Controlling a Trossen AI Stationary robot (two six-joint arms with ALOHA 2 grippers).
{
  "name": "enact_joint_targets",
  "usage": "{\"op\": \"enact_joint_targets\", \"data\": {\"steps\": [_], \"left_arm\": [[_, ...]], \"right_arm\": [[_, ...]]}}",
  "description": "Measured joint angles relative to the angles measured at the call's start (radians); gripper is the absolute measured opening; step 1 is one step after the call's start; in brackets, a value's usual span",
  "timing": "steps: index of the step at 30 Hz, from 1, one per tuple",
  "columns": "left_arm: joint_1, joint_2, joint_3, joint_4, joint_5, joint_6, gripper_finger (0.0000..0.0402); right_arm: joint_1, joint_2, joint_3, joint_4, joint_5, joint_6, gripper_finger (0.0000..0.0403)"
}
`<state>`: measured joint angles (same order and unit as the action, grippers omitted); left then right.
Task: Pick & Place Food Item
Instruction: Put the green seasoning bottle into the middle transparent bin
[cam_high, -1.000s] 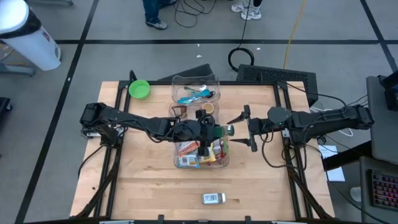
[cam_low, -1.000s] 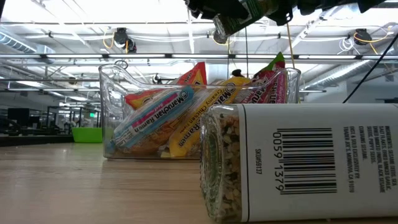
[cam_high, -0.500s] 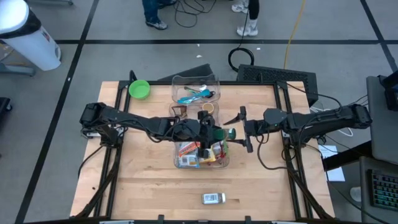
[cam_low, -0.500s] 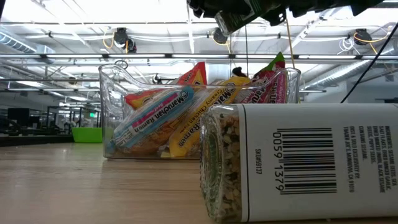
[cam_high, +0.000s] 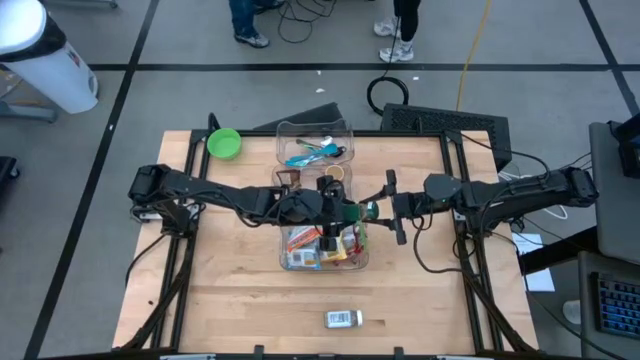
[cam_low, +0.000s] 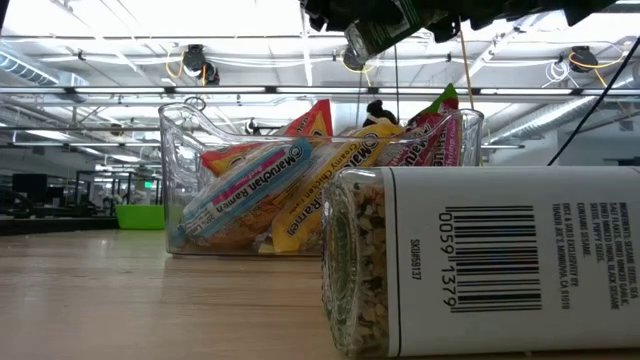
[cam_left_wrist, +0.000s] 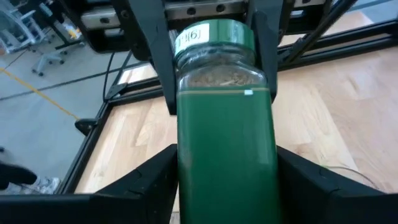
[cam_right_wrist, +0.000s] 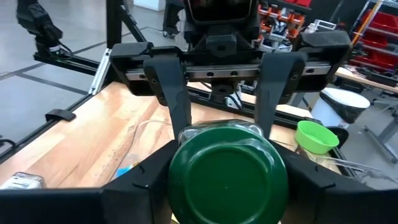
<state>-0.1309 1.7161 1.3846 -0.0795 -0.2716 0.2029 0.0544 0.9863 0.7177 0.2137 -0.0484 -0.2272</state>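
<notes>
Hovering mid-frame in the high view, the left gripper (cam_high: 340, 212) is clamped on a green-lidded, green-labelled glass spice jar (cam_high: 362, 212), long axis horizontal, lid aimed at the right gripper (cam_high: 390, 207), whose spread fingers flank it.

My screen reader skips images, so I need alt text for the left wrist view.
A green-labelled spice jar with a green lid fills the centre, gripped by the left end effector. The right end effector closes around its lid from the opposite side, above the wooden table.
</notes>
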Motion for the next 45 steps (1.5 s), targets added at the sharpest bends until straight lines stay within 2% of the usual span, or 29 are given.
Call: {"op": "enact_joint_targets", "data": {"steps": [4, 10, 16, 22, 27, 34, 37, 40, 45], "left_arm": [[0.001, 0.0, 0.0, 0.006, 0.013, 0.017, 0.0259], [0.006, 0.0, 0.0, 0.007, 0.013, 0.012, 0.0271], [0.011, 0.0, 0.0, 0.067, -0.042, 0.056, 0.0274], [0.003, -0.017, 0.0, 0.095, -0.125, 0.131, 0.0275], [0.002, -0.088, 0.0, 0.055, -0.125, 0.165, 0.0275], [0.002, -0.237, 0.0, -0.015, -0.12, 0.211, 0.0277], [0.011, -0.308, 0.0, -0.064, -0.078, 0.24, 0.0278], [0.051, -0.372, 0.0, -0.102, 0.02, 0.247, 0.0278], [0.19, -0.408, -0.012, -0.137, 0.342, 0.204, 0.0278]], "right_arm": [[0.0, 0.0, 0.0, -0.008, -0.007, 0.002, 0.0193], [0.0, -0.007, 0.018, -0.031, 0.02, 0.003, 0.0193], [0.001, -0.01, 0.114, -0.218, 0.157, -0.035, 0.0193], [-0.018, -0.01, 0.229, -0.429, 0.205, -0.046, 0.0193], [-0.05, -0.01, 0.293, -0.566, 0.311, -0.043, 0.0193], [-0.113, 0.021, 0.327, -0.626, 0.309, -0.021, 0.0193], [-0.137, 0.076, 0.346, -0.66, 0.309, -0.022, 0.0193], [-0.16, 0.148, 0.393, -0.68, 0.306, -0.036, 0.0193], [-0.215, 0.285, 0.5, -0.676, 0.2, -0.073, 0.0193]]}}
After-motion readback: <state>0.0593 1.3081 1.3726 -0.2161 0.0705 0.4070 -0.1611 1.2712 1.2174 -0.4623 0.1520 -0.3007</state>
